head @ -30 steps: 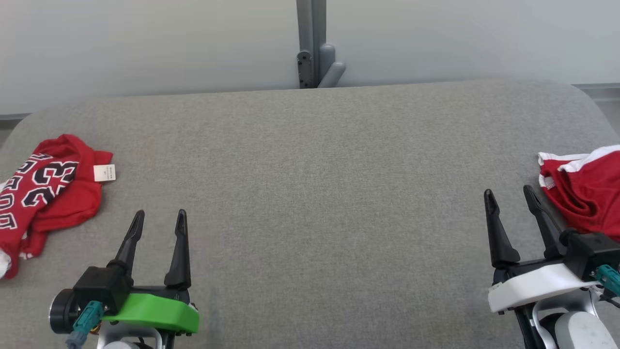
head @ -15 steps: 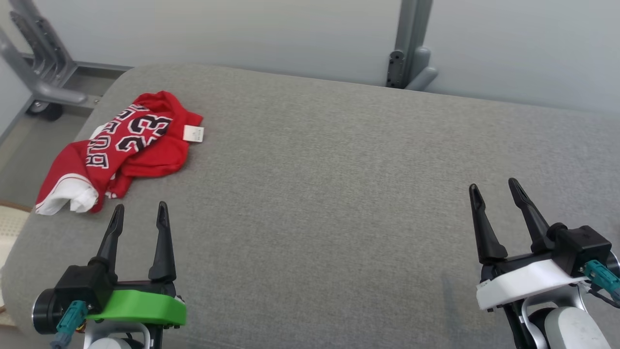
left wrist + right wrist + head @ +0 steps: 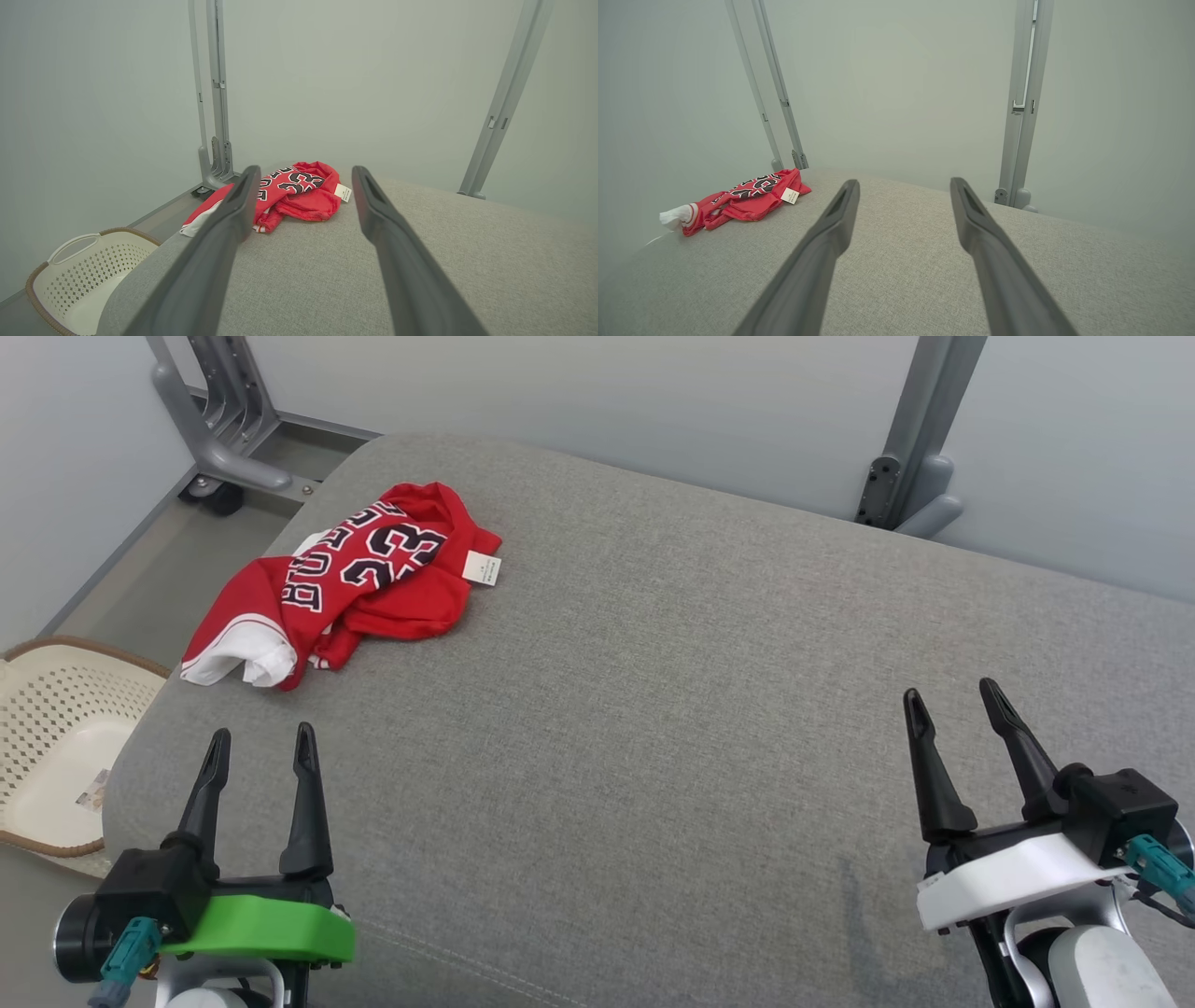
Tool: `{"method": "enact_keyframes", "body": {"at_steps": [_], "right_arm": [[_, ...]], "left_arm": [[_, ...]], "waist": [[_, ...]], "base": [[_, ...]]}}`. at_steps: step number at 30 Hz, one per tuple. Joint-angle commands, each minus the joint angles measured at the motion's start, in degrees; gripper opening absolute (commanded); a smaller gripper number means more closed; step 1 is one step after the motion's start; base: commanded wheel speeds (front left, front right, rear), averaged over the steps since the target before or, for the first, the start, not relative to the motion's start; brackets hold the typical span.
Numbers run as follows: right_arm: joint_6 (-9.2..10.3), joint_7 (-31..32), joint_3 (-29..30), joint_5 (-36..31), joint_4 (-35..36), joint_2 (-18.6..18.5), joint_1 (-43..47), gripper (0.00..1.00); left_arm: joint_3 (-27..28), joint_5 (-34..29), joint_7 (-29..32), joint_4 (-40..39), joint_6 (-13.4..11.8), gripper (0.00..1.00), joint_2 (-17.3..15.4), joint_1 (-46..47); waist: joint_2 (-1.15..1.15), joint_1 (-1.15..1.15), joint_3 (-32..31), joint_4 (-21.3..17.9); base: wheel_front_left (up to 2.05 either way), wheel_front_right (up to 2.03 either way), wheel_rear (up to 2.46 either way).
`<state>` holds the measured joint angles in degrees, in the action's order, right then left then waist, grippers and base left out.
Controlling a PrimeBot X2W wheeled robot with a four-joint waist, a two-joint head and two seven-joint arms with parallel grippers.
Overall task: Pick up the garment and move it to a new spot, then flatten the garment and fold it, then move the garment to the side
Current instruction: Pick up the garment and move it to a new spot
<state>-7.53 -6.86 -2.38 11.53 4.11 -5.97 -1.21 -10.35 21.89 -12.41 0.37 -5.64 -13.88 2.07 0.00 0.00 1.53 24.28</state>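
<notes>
A crumpled red garment (image 3: pixel 359 579) with black-and-white lettering, white trim and a white tag lies at the far left corner of the grey padded table (image 3: pixel 672 709). It also lies ahead in the left wrist view as the garment (image 3: pixel 299 193) and off to the left in the right wrist view as the garment (image 3: pixel 747 198). My left gripper (image 3: pixel 259 742) hovers open near the table's front left edge, well short of the garment. My right gripper (image 3: pixel 954 700) is open at the front right, holding nothing.
A cream perforated laundry basket (image 3: pixel 56 737) sits on the floor left of the table, seen too in the left wrist view (image 3: pixel 84 270). Grey metal posts (image 3: pixel 920 439) and a wheeled frame leg (image 3: pixel 224 439) stand behind the table against pale walls.
The head camera has turned left, bringing the basket and the left frame into view and putting a second red garment at the right out of view. Both grippers stay open in like poses.
</notes>
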Motion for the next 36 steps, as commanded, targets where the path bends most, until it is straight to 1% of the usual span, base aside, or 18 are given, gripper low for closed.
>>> {"method": "enact_keyframes", "body": {"at_steps": [1, 8, 14, 17, 22, 23, 28, 31, 36], "right_arm": [[0.08, -0.05, 0.22, 0.28, 0.01, 0.04, 0.42, 1.0], [0.08, 0.19, 0.49, 0.32, 0.39, -0.18, 0.44, 1.0], [0.08, 1.17, -0.26, -0.09, 1.62, -0.86, -1.33, 1.0], [0.08, 2.43, -0.99, -0.79, 3.5, -1.62, -3.13, 1.0], [0.08, 4.28, -1.78, -1.47, 6.53, -2.98, -6.72, 1.0], [0.08, 4.28, -1.78, -1.47, 6.53, -2.98, -6.72, 1.0], [0.08, 5.09, -2.68, -1.97, 9.09, -3.84, -10.81, 1.0], [0.08, 4.85, -2.96, -2.1, 9.68, -3.76, -12.55, 1.0], [0.08, 4.29, -3.34, -2.38, 9.93, -3.49, -14.66, 1.0]], "left_arm": [[-0.06, 0.18, -0.05, -0.15, -0.3, 1.0, -0.35, -0.09], [-0.28, 0.26, -0.11, -0.81, -0.72, 1.0, -0.16, 0.27], [0.95, 0.61, -1.24, -3.28, -1.5, 1.0, 0.75, 2.37], [2.16, 0.1, -1.68, -4.7, -1.62, 1.0, 0.55, 7.03], [3.39, 0.21, -1.98, -3.6, -0.29, 1.0, -0.37, 16.72], [3.39, 0.21, -1.98, -3.6, -0.29, 1.0, -0.37, 16.72], [4.05, 3.86, 1.83, 3.96, 2.5, 1.0, -0.99, 26.63], [3.87, 5.93, 4.88, 11.67, 4.38, 1.0, -1.49, 31.16], [2.97, 7.99, 7.82, 26.0, 8.09, 1.0, -2.37, 37.82]], "waist": [[0.0, 0.0, -0.05, 0.38], [0.0, 0.0, 0.4, 0.82], [0.0, 0.0, 2.58, -0.43], [0.0, 0.0, 6.33, -2.66], [0.0, 0.0, 13.6, -6.6], [0.0, 0.0, 13.6, -6.6], [0.0, 0.0, 20.91, -11.01], [0.0, 0.0, 24.21, -13.42], [0.0, 0.0, 28.85, -16.29]], "base": [[0.0, 0.0, 0.0], [0.0, 0.0, 0.0], [0.0, 0.0, 0.0], [0.0, 0.0, 0.0], [0.0, 0.0, 0.0], [0.0, 0.0, 0.0], [0.0, 0.0, 0.0], [0.0, 0.0, 0.0], [0.0, 0.0, 0.0]]}}
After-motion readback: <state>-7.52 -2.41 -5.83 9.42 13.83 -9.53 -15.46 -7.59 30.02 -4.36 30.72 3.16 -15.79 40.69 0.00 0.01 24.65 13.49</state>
